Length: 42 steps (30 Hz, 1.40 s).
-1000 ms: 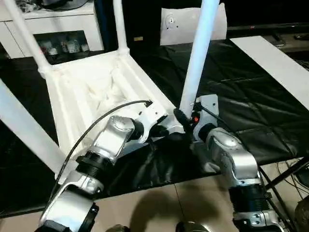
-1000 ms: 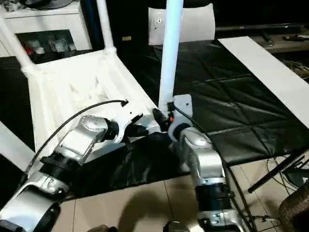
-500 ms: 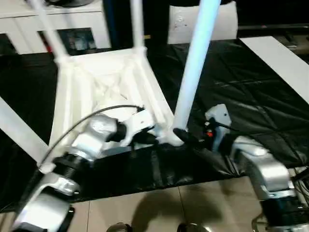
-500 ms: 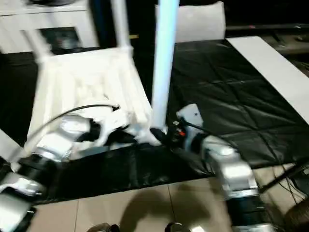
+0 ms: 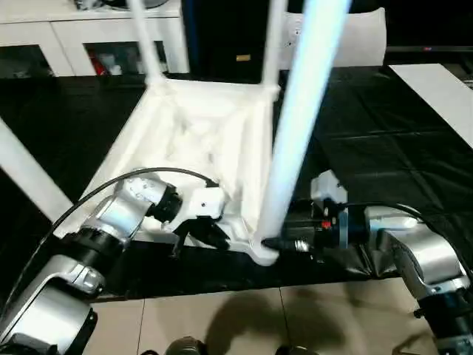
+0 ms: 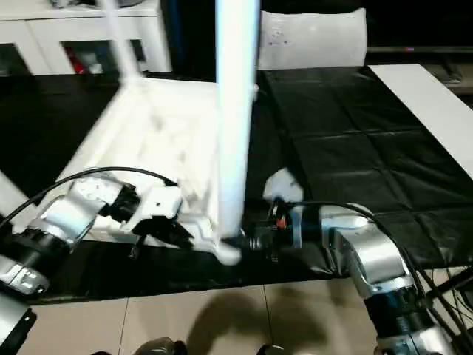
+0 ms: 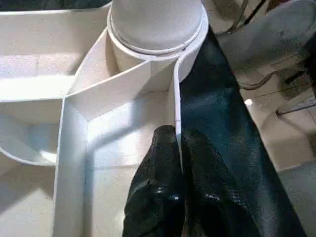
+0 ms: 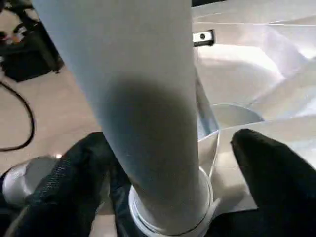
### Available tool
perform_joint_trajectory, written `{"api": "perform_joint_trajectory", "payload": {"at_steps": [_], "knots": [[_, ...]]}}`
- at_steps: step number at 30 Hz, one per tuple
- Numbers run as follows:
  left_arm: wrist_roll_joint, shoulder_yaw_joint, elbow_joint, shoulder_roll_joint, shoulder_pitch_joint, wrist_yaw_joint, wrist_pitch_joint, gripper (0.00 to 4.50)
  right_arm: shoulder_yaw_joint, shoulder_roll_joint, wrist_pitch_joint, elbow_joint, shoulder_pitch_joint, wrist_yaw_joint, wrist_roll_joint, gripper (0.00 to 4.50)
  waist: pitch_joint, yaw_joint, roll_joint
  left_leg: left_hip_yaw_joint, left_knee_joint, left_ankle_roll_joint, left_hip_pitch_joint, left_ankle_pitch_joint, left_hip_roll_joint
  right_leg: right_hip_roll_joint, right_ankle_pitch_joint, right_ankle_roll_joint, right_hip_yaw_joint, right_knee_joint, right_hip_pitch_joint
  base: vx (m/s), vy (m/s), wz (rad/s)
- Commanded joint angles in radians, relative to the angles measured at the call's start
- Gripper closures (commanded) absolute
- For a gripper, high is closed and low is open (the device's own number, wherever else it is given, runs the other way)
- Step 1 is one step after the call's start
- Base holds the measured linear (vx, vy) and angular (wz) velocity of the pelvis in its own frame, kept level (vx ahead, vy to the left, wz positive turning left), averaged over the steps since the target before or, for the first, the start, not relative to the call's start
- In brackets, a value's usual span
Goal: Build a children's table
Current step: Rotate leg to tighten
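The children's table (image 5: 199, 140) lies upside down; the left end effector (image 7: 178, 148) pinches its rim, the right end effector (image 8: 168, 163) spread wide around the near leg (image 5: 295, 126).

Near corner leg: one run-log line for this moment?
left gripper: shut on tabletop rim | right gripper: open around near corner leg | leg seated in socket

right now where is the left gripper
In the left eye view the left gripper is low and left of centre, shut on the near rim of the upturned tabletop, just left of the corner socket holding the nearest leg.
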Motion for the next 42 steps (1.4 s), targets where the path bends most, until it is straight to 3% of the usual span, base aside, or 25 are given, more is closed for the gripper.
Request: {"api": "perform_joint_trajectory", "payload": {"at_steps": [1, 3, 8, 11, 13, 15, 19, 23, 25, 26, 27, 28, 30, 32, 34, 35, 36, 37, 38, 39, 41, 42], "knots": [[0.007, -0.047, 0.000, -0.013, -0.019, -0.064, -0.027, 4.50, 0.021, -0.022, -0.003, 0.012, -0.018, 0.038, 0.010, 0.48, -0.072, -0.008, -0.011, -0.010, -0.071, 0.040, 0.017, -0.229, 0.059, -0.066, -0.271, -0.226, 0.054, -0.059, 0.050, 0.000, 0.000, 0.00], [0.006, -0.047, 0.006, -0.013, -0.024, -0.069, -0.030, 4.50, 0.025, -0.026, 0.014, 0.012, -0.022, 0.061, 0.024, 0.73, -0.071, -0.005, -0.007, -0.012, -0.071, 0.040, 0.017, -0.225, 0.061, -0.067, -0.284, -0.221, 0.054, -0.058, 0.049, 0.000, 0.000, 0.00], [0.011, -0.048, 0.026, -0.010, -0.029, -0.071, -0.046, 4.50, 0.029, -0.024, 0.023, 0.012, -0.026, 0.073, 0.030, 1.13, -0.074, -0.004, -0.009, -0.012, -0.069, 0.048, 0.015, -0.199, 0.060, -0.065, -0.257, -0.223, 0.053, -0.055, 0.050, 0.000, 0.000, 0.00], [0.011, -0.049, 0.025, -0.009, -0.027, -0.072, -0.047, 4.50, 0.030, -0.018, 0.027, 0.010, -0.028, 0.072, 0.033, 1.29, -0.075, -0.003, -0.004, -0.013, -0.069, 0.045, 0.016, -0.203, 0.060, -0.065, -0.259, -0.224, 0.053, -0.055, 0.050, 0.000, 0.000, 0.00], [0.010, -0.048, 0.027, -0.011, -0.027, -0.074, -0.048, 4.50, 0.031, -0.014, 0.030, 0.011, -0.031, 0.075, 0.038, 1.55, -0.075, -0.003, -0.008, -0.013, -0.070, 0.044, 0.016, -0.205, 0.060, -0.065, -0.264, -0.224, 0.052, -0.055, 0.051, 0.000, 0.000, 0.00], [0.009, -0.047, 0.030, -0.011, -0.027, -0.074, -0.048, 4.50, 0.032, -0.011, 0.036, 0.007, -0.031, 0.075, 0.043, 1.66, -0.076, -0.002, -0.005, -0.012, -0.069, 0.041, 0.016, -0.200, 0.060, -0.066, -0.266, -0.225, 0.053, -0.054, 0.050, 0.000, 0.000, 0.00], [0.008, -0.039, 0.036, -0.015, -0.027, -0.058, -0.038, 4.50, 0.033, -0.002, 0.046, -0.012, -0.016, 0.068, 0.055, 1.96, -0.079, 0.001, -0.008, -0.012, -0.068, 0.041, 0.017, -0.188, 0.061, -0.065, -0.243, -0.228, 0.053, -0.052, 0.050, 0.000, 0.000, 0.00], [0.003, -0.014, 0.022, -0.035, -0.014, 0.009, 0.021, 4.50, 0.016, 0.035, 0.085, -0.063, 0.027, 0.000, 0.083, 2.33, -0.080, 0.005, -0.009, -0.011, -0.068, 0.041, 0.017, -0.182, 0.062, -0.067, -0.236, -0.230, 0.054, -0.052, 0.051, 0.000, 0.000, 0.00], [0.011, -0.002, 0.017, -0.050, -0.009, 0.064, 0.070, 4.50, 0.005, 0.074, 0.083, -0.066, 0.045, -0.086, 0.061, 2.40, -0.080, 0.004, -0.006, -0.012, -0.069, 0.035, 0.016, -0.191, 0.060, -0.066, -0.258, -0.222, 0.053, -0.053, 0.051, 0.000, 0.000, 0.00], [0.013, 0.006, 0.014, -0.061, -0.007, 0.097, 0.101, 4.50, 0.000, 0.097, 0.079, -0.059, 0.052, -0.140, 0.039, 2.44, -0.074, -0.001, -0.012, -0.011, -0.072, 0.022, 0.018, -0.217, 0.060, -0.067, -0.303, -0.210, 0.054, -0.060, 0.047, 0.000, 0.000, 0.00], [0.012, 0.016, 0.013, -0.074, -0.005, 0.128, 0.129, 4.50, -0.004, 0.121, 0.075, -0.049, 0.055, -0.198, 0.015, 2.45, -0.070, -0.003, -0.011, -0.015, -0.074, 0.006, 0.019, -0.262, 0.054, -0.070, -0.402, -0.184, 0.050, -0.070, 0.048, 0.000, 0.000, 0.00], [0.006, 0.031, 0.010, -0.094, -0.004, 0.166, 0.163, 4.50, -0.015, 0.155, 0.086, -0.034, 0.055, -0.273, -0.006, 2.46, -0.070, -0.006, -0.012, -0.017, -0.075, -0.005, 0.020, -0.275, 0.055, -0.071, -0.441, -0.171, 0.051, -0.072, 0.047, 0.000, 0.000, 0.00], [-0.008, 0.060, 0.007, -0.134, -0.006, 0.233, 0.220, 4.50, -0.038, 0.219, 0.112, -0.010, 0.048, -0.393, -0.028, 2.50, -0.064, -0.022, -0.012, -0.023, -0.073, -0.031, 0.027, -0.327, 0.046, -0.072, -0.595, -0.114, 0.042, -0.091, 0.038, -0.029, -0.003, -0.02], [-0.014, 0.099, 0.015, -0.186, -0.017, 0.340, 0.283, 4.50, -0.083, 0.323, 0.170, 0.014, 0.030, -0.558, -0.038, 2.52, -0.064, -0.038, -0.016, -0.029, -0.074, -0.037, 0.022, -0.346, 0.044, -0.070, -0.651, -0.073, 0.033, -0.101, 0.043, -0.062, 0.006, -0.08], [-0.011, 0.117, 0.030, -0.206, -0.026, 0.398, 0.289, 4.50, -0.114, 0.390, 0.201, 0.031, 0.017, -0.666, -0.047, 2.52, -0.063, -0.059, 0.002, -0.037, -0.076, -0.043, 0.017, -0.386, 0.042, -0.068, -0.661, -0.056, 0.021, -0.109, 0.044, -0.027, 0.010, -0.06], [-0.011, 0.127, 0.039, -0.217, -0.033, 0.429, 0.291, 4.50, -0.122, 0.427, 0.207, 0.041, 0.009, -0.723, -0.059, 2.52, -0.066, -0.078, -0.008, -0.044, -0.077, -0.047, 0.012, -0.425, 0.041, -0.066, -0.663, -0.041, 0.010, -0.115, 0.047, 0.000, 0.000, 0.00], [-0.012, 0.137, 0.043, -0.227, -0.038, 0.452, 0.287, 4.50, -0.129, 0.466, 0.205, 0.047, 0.005, -0.783, -0.069, 2.52, -0.065, -0.090, 0.003, -0.050, -0.078, -0.048, 0.013, -0.454, 0.041, -0.068, -0.660, -0.035, 0.006, -0.116, 0.048, -0.037, 0.030, -0.18], [-0.018, 0.146, 0.045, -0.234, -0.041, 0.466, 0.286, 4.50, -0.139, 0.501, 0.199, 0.053, 0.004, -0.820, -0.065, 2.52, -0.066, -0.099, 0.005, -0.051, -0.078, -0.046, 0.013, -0.468, 0.040, -0.067, -0.653, -0.037, 0.004, -0.119, 0.046, 0.000, 0.000, 0.00], [-0.019, 0.151, 0.046, -0.237, -0.042, 0.473, 0.285, 4.50, -0.145, 0.522, 0.193, 0.055, 0.004, -0.844, -0.063, 1.96, -0.067, -0.109, 0.009, -0.056, -0.078, -0.042, 0.016, -0.495, 0.041, -0.069, -0.639, -0.039, -0.003, -0.124, 0.048, 0.000, 0.000, 0.00], [-0.011, 0.150, 0.042, -0.236, -0.043, 0.475, 0.278, 4.50, -0.147, 0.536, 0.183, 0.053, 0.009, -0.866, -0.076, 1.82, -0.066, -0.118, 0.010, -0.061, -0.081, -0.039, 0.016, -0.521, 0.045, -0.068, -0.612, -0.043, -0.007, -0.126, 0.050, 0.000, 0.000, 0.00], [0.002, 0.143, 0.042, -0.227, -0.043, 0.465, 0.257, 4.50, -0.147, 0.546, 0.168, 0.048, 0.017, -0.885, -0.094, 1.60, -0.064, -0.121, 0.010, -0.063, -0.083, -0.038, 0.027, -0.556, 0.046, -0.069, -0.582, -0.057, -0.009, -0.129, 0.045, 0.000, 0.000, 0.00], [0.013, 0.133, 0.047, -0.211, -0.043, 0.445, 0.228, 4.50, -0.148, 0.554, 0.163, 0.035, 0.033, -0.897, -0.100, 1.60, -0.062, -0.125, 0.002, -0.062, -0.084, -0.037, 0.028, -0.561, 0.046, -0.070, -0.579, -0.062, -0.008, -0.131, 0.045, 0.000, 0.000, 0.00]]}}
